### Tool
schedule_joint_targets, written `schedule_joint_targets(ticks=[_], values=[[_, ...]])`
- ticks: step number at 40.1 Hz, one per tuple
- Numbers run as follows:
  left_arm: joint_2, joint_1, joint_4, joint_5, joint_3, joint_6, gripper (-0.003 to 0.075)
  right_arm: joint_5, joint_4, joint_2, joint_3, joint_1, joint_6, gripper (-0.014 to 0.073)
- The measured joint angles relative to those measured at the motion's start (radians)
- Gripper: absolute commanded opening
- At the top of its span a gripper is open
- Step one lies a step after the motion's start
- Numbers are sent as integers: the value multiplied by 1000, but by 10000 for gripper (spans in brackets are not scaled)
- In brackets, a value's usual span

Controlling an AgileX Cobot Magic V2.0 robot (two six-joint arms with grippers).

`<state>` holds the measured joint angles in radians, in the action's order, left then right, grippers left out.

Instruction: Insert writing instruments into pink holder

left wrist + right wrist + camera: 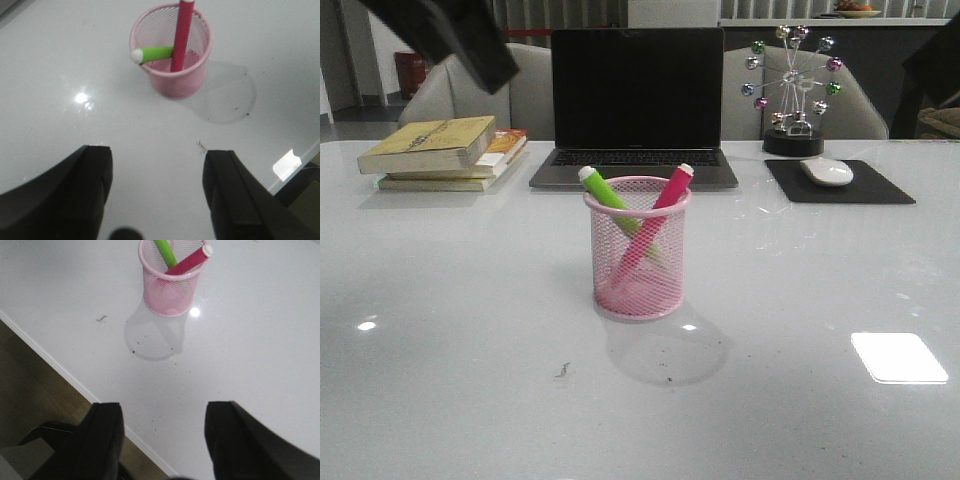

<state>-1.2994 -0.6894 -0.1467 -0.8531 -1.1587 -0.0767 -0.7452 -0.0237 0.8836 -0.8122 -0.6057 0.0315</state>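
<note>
The pink holder [638,250] stands upright at the middle of the white table. Inside it lean a lime green marker [603,190] and a magenta pink marker [670,190], their white ends apart above the rim. From the left wrist, the holder [172,75] with both pens sits well ahead of my left gripper [157,165], which is open and empty. In the right wrist view the holder [170,287] is also far from my right gripper [165,415], open and empty over the table's near edge. A dark part of the left arm [450,35] shows at the front view's top left.
Behind the holder stand a black laptop [635,100], a stack of books [445,150] to the left, and a mouse [827,171] on a black pad with a ball ornament [792,90] to the right. The table edge [60,370] shows below the right gripper.
</note>
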Motion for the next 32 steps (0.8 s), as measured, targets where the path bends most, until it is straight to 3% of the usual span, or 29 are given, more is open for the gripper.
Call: schedule_joint_targets(ticks=[11,21,32], values=[[245,0,-9,55,237,95,458,-8,24,0,3,0,-2,461],[427,0,-11,84,397,114,449,-20,24,-126,106,0,-5,320],[480,0,-15,137,441,115,183,27,24,-235,188,0,-9,20]])
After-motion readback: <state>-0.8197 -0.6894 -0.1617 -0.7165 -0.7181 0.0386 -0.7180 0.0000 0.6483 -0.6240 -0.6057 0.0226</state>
